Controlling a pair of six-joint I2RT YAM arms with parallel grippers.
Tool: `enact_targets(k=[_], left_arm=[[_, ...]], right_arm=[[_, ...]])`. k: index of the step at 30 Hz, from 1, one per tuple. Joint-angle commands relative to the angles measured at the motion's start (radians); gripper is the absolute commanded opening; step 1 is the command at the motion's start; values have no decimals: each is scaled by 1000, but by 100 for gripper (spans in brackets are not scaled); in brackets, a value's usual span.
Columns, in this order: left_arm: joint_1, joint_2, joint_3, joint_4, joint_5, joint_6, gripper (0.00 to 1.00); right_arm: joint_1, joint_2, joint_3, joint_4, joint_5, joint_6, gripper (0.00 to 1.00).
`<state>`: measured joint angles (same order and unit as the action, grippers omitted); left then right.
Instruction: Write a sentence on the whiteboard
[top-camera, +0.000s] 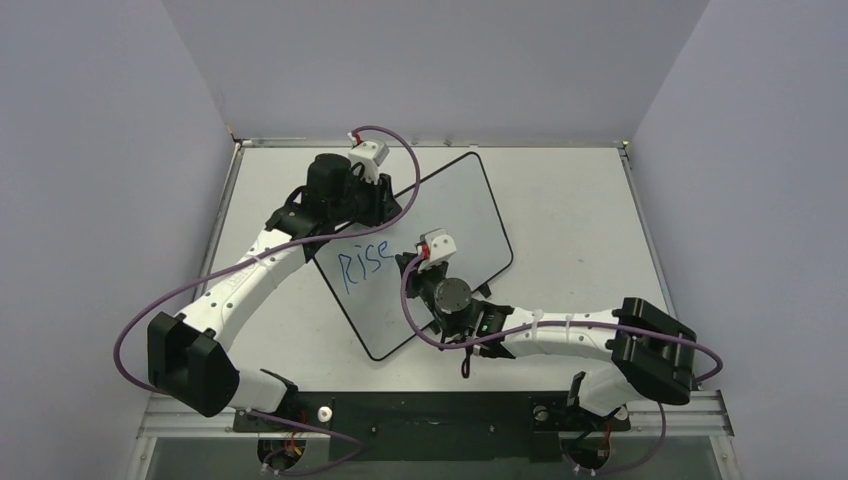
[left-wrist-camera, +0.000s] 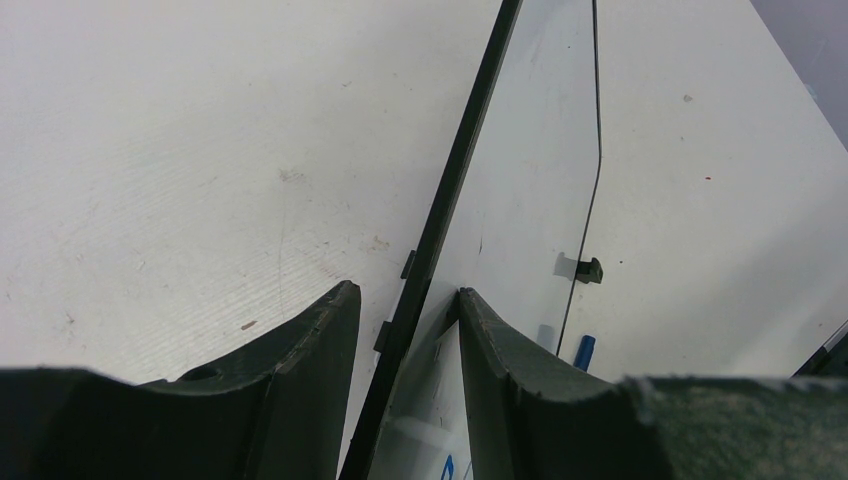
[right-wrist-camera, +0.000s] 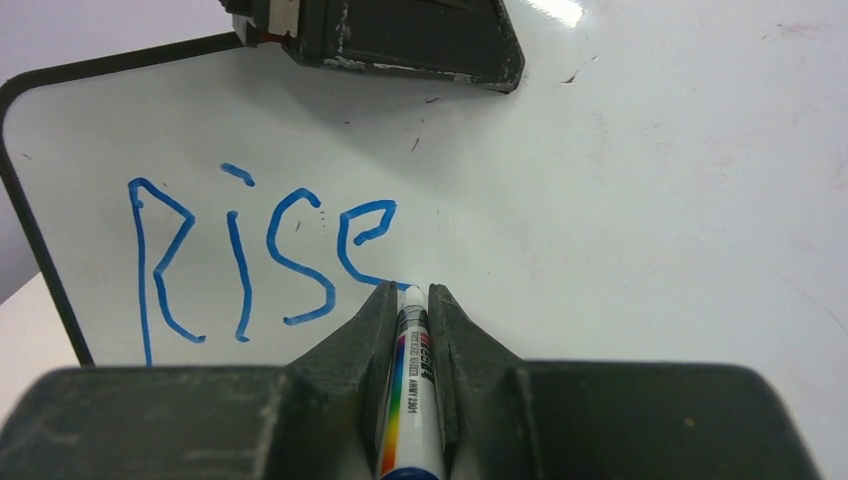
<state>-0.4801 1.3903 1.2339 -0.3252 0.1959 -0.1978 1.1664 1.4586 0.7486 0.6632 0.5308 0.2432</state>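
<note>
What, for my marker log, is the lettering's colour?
Blue handwritten marker letters; clearest in right wrist view.

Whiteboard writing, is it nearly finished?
Not yet. One blue word of the sentence, Rise, is done. The right end effector holds the marker at the e's tail; the left end effector grips the whiteboard edge. Most of it is blank, so more words probably remain.

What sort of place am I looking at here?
Likely a lab test booth: plain walls box in a white table, two robot arms are bolted at its edge, one writing on a whiteboard with a marker.
</note>
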Motion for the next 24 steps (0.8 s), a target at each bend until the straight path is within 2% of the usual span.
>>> enact_targets(k=[1, 15, 24], left_arm=[[-6, -54, 24, 72, -29, 23, 0], [-8, -55, 21, 75, 17, 52, 0], [-12, -68, 11, 84, 29, 69, 0]], right_arm=[[-7, -44, 12, -37, 46, -43, 0], [-49, -254, -72, 15, 40, -152, 0], [-225, -318, -177, 83, -182, -110, 0]])
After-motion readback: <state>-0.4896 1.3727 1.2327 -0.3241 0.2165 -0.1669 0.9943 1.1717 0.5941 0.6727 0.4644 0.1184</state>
